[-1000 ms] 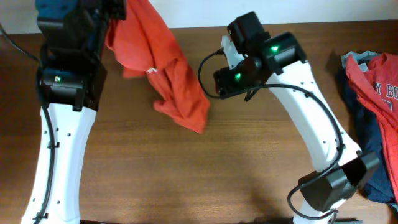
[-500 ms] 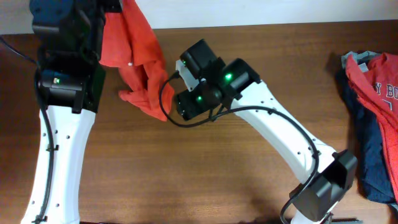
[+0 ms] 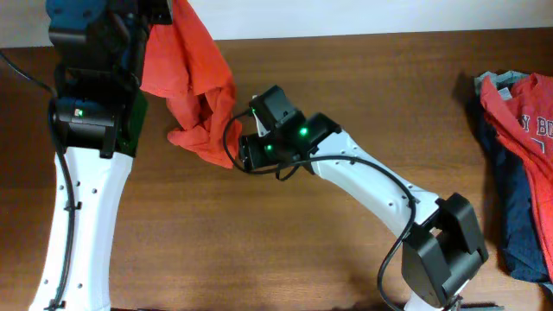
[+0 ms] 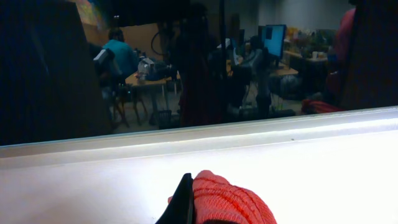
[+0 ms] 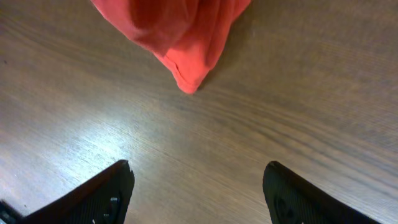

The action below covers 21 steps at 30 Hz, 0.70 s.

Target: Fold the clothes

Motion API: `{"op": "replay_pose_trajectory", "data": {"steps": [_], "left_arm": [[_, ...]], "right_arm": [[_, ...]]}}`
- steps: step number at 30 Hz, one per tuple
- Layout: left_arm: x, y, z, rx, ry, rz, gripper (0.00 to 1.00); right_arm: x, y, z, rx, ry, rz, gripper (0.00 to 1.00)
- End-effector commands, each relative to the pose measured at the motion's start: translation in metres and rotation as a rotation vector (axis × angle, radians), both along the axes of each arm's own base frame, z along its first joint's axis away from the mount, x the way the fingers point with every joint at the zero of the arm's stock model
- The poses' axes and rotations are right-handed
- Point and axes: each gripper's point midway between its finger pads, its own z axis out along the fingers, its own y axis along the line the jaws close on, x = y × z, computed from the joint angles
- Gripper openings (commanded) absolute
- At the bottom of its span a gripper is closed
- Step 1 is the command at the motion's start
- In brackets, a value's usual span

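Since the orange-red T-shirt (image 3: 194, 95) hangs limp and light from the clamped left jaws, the right jaws, apart near its low corner, should pinch that hem.

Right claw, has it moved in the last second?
Yes. In the overhead view the right claw has swung left, away from the clothes pile at the right edge, up to the orange-red T-shirt.
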Motion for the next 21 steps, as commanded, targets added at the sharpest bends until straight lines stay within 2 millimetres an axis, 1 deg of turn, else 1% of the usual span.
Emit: {"op": "replay_pose_trajectory", "data": {"steps": [1, 5, 8, 13, 21], "left_arm": [[-0.019, 0.003, 0.029, -0.022, -0.066, 0.002, 0.00], [-0.019, 0.003, 0.025, -0.019, -0.049, 0.002, 0.00], [-0.019, 0.002, 0.023, -0.017, -0.039, 0.002, 0.01], [-0.018, 0.002, 0.019, -0.014, -0.023, 0.003, 0.01], [-0.018, 0.002, 0.018, -0.014, -0.019, 0.002, 0.01]], "right_arm": [[-0.015, 0.015, -0.007, 0.025, 0.013, 0.008, 0.71], [-0.024, 0.034, -0.006, 0.037, -0.022, 0.048, 0.71], [-0.026, 0.040, -0.004, 0.031, -0.047, 0.051, 0.72], [-0.026, 0.040, -0.005, 0.022, -0.054, 0.044, 0.72], [-0.025, 0.040, -0.005, 0.022, -0.055, 0.044, 0.72]]}}
